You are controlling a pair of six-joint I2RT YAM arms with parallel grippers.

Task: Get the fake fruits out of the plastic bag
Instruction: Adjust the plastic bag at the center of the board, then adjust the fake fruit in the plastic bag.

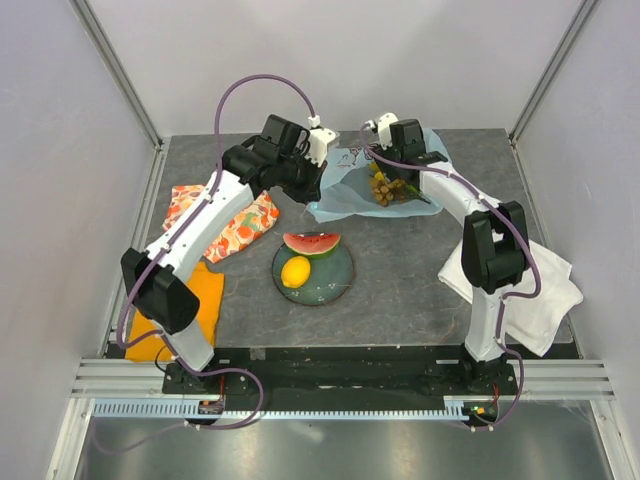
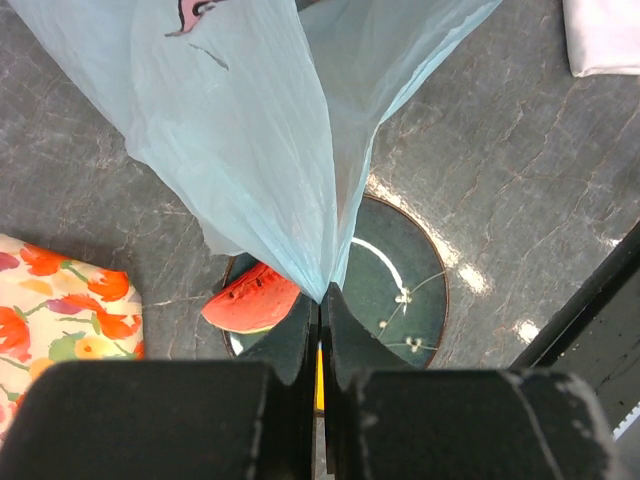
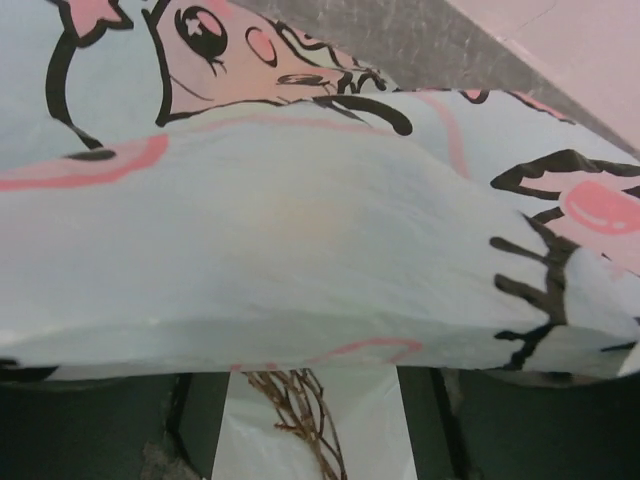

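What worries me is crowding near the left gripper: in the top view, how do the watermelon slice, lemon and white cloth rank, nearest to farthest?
From the left gripper, shut on the plastic bag:
1. watermelon slice, on the plate's far side.
2. lemon, on the plate's near side.
3. white cloth, far off on the right.

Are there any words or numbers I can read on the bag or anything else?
None can be read.
On the plastic bag: dark print seen from above, too small to read.
Same bag, right wrist view: only bits of a cartoon face, no letters.
On the plate: white flower marks, no writing.
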